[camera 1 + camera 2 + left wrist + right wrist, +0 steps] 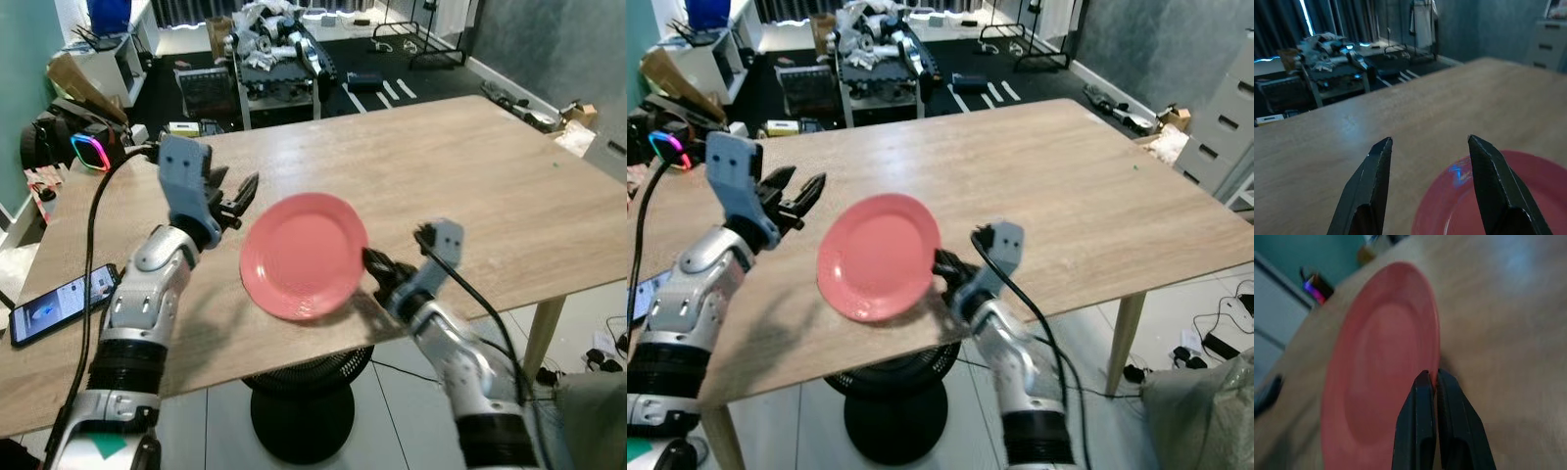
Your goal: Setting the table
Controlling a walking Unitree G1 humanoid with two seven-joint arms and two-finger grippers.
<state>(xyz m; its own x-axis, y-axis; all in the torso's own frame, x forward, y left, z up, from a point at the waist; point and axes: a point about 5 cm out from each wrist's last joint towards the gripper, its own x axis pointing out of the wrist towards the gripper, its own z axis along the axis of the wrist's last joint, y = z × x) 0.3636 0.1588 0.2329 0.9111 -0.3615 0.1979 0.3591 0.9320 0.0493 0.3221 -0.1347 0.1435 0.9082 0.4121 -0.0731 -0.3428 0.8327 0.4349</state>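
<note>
Status from my end, left to right. A phone [61,304] lies flat on the wooden table [470,176] at the near-left edge, about 9 o'clock from the plate, not part of the job as far as I can judge. The left gripper [238,203] hovers over the table at roughly 10 o'clock from the plate, fingers [1374,181] spread apart and holding nothing; in its wrist view the plate's rim sits just beyond and below the tips, not touched. The pink plate [302,255] is mid-table near the front edge, tilted, its right side raised; I judge it is off the surface on that side, though whether the far-left rim touches the wood I can't tell. The right gripper [375,264] is at 3 o'clock on the plate, fingers pinched tight on the rim [1435,367], with the wrist view showing the edge caught between the two tips. Progress: early. One plate in hand and not yet set down flat; I see no cutlery, glass or second plate anywhere on the table. Left to do: lower and level the plate at a seat position, release, then fetch the rest. Risk I'd flag: a thin rim pinch on a tilted plate could slip.
</note>
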